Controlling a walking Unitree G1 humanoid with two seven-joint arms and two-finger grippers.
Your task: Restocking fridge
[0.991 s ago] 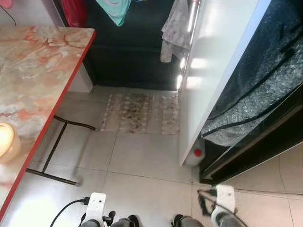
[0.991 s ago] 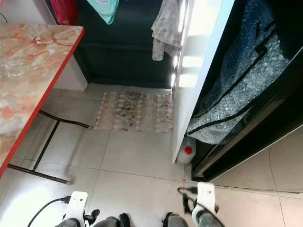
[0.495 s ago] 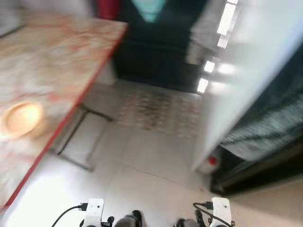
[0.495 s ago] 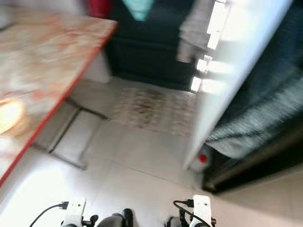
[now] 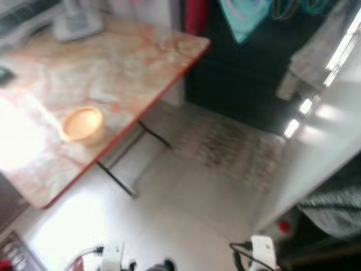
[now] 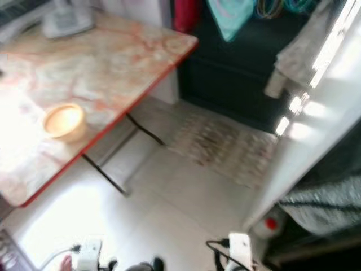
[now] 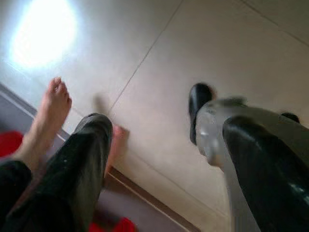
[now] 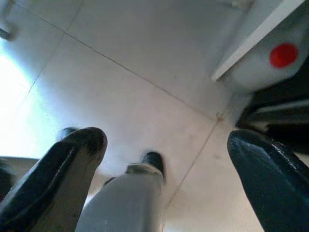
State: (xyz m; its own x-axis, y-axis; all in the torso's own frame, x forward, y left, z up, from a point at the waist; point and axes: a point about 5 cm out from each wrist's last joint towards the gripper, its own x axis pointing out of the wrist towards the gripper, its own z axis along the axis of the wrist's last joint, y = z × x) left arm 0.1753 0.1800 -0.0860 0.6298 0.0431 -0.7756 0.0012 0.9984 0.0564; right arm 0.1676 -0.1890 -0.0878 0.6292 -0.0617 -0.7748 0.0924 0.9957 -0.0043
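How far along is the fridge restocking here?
Nothing looks stocked yet. Both arms hang low, the left hand and right hand open and empty over the pale tiled floor. A small tan bowl sits on the marbled red-edged table. Fetching items and loading them all remains.

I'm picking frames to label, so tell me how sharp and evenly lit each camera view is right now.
Both eye views are motion-blurred, with glare washing out the table beside the bowl and on the floor. Left wrist view: soft, bright glare patch on the tiles. Right wrist view: the close right gripper is blurred, tiles sharper.
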